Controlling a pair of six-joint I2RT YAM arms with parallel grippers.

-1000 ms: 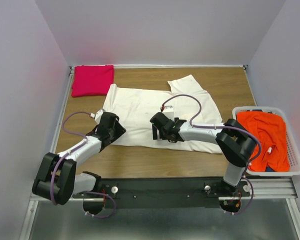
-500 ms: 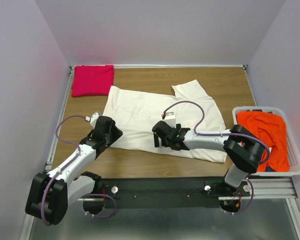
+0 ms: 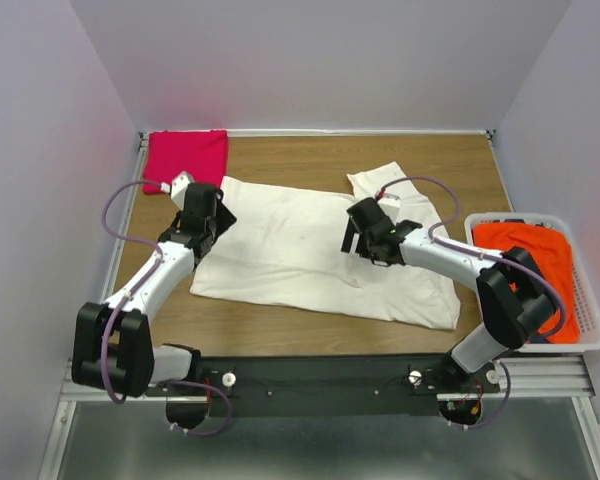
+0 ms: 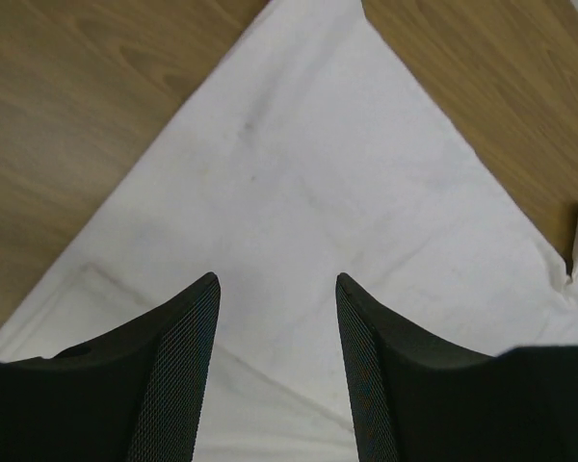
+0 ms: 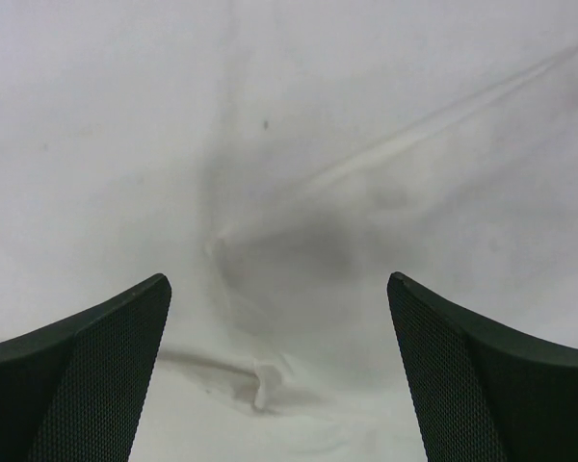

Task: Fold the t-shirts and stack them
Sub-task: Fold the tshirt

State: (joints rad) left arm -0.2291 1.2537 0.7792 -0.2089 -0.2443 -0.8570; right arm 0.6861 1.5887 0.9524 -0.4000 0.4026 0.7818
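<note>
Above the plain cream-white cotton t-shirt, lying crosswise, the left gripper hangs parted and empty over its far-left corner; the right gripper gapes empty by its right sleeve.

White basket at wooden table's right edge

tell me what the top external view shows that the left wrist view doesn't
Only top external: the folded magenta shirt at the far left corner, the orange shirt in the white basket, the right end effector over the cream shirt, and that shirt's whole outline. Only left wrist: the left end effector up close, its fingers parted with nothing between them, over a tapering corner of the cloth. Both: the cream shirt spread on the wooden table.
</note>
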